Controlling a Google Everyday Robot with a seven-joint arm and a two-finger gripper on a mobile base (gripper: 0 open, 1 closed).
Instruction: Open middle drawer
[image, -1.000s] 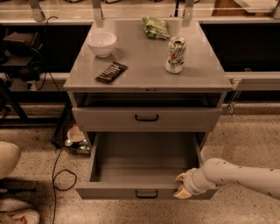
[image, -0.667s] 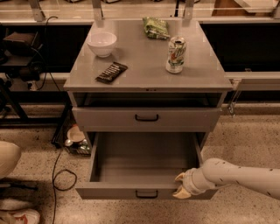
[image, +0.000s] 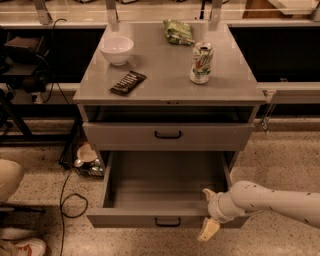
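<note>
The middle drawer (image: 135, 218) is a grey metal drawer with a small black bar handle (image: 168, 221). It stands pulled far out of the cabinet and its inside is bare. My gripper (image: 207, 213) is at the right end of the drawer's front panel, open. One finger (image: 208, 193) is inside the drawer and the other finger (image: 208, 231) hangs in front of the panel. The white arm comes in from the right. The drawer above (image: 168, 136) stands out only a little. Any lower drawer is hidden under the open one.
On the cabinet top (image: 165, 85) are a white bowl (image: 117, 49), a dark snack bar (image: 127, 82), a soda can (image: 201, 62) and a green chip bag (image: 178, 31). Cables (image: 67, 200) and clutter (image: 86, 159) lie on the floor at left.
</note>
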